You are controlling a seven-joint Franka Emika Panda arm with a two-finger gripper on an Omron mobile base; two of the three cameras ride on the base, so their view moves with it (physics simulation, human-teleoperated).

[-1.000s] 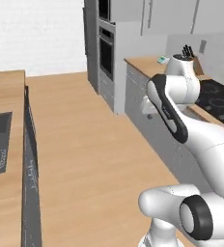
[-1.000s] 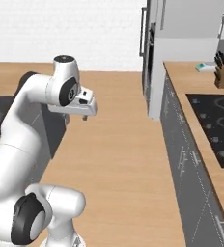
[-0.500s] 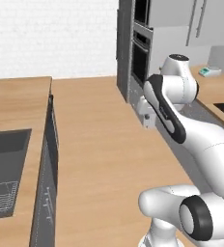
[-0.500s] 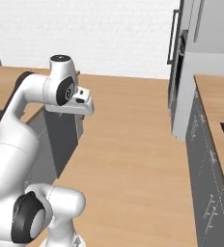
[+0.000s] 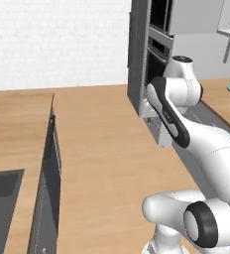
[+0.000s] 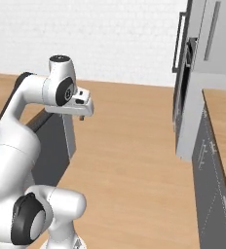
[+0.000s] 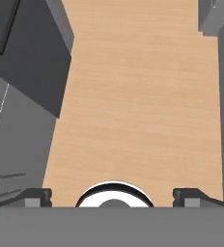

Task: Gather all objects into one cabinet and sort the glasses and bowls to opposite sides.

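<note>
My gripper (image 7: 113,197) points down at the wooden floor, open, its fingertips (image 7: 36,197) wide apart with nothing between them. It hangs in front of the arm's upper link, level with the countertops, as seen in the left base view (image 5: 160,135) and the right base view (image 6: 82,115). The objects, the glasses and the bowls are out of view. Grey wall cabinet fronts (image 5: 194,17) show at the upper right; I cannot tell whether one of them is the cabinet.
A wood-topped island (image 5: 18,124) with a dark sink (image 5: 0,191) stands on the left. A tall grey oven tower (image 5: 154,59) rises ahead, with a bar-handled door (image 6: 180,41). Grey drawer units under a wooden counter (image 6: 217,160) line the right. Open wooden floor (image 6: 129,146) lies between.
The whole picture has shifted: the base has moved, so the oven tower and counters now sit further right and nearer. The arm holds the same pose and the gripper stays open.
</note>
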